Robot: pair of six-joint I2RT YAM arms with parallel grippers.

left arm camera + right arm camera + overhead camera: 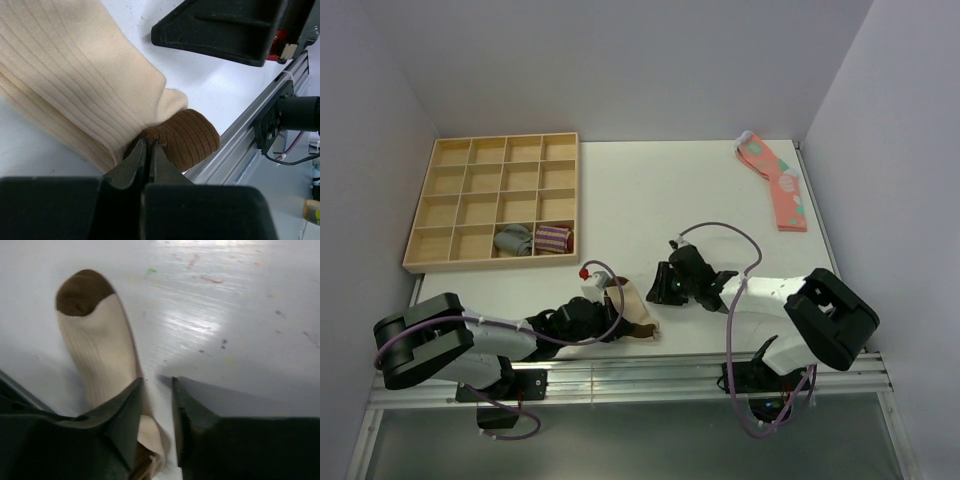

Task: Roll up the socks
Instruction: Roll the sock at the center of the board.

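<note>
The beige socks (635, 308) lie near the table's front edge, between the two arms. In the left wrist view the ribbed beige fabric (75, 75) fills the upper left, with a dark brown band (187, 136) bunched at its near end. My left gripper (148, 145) is shut on that brown band; it also shows from above (612, 325). In the right wrist view one sock (102, 355) runs away to its brown toe (82, 292). My right gripper (156, 382) stands open just above the table. Its left finger (127, 415) is over the sock, and sock fabric lies low in the gap.
A wooden compartment tray (490, 205) sits at the back left, holding a grey rolled sock (513, 240) and a purple-striped roll (553, 238). Pink spotted socks (775, 185) lie at the back right. An aluminium rail (260, 120) runs along the near table edge.
</note>
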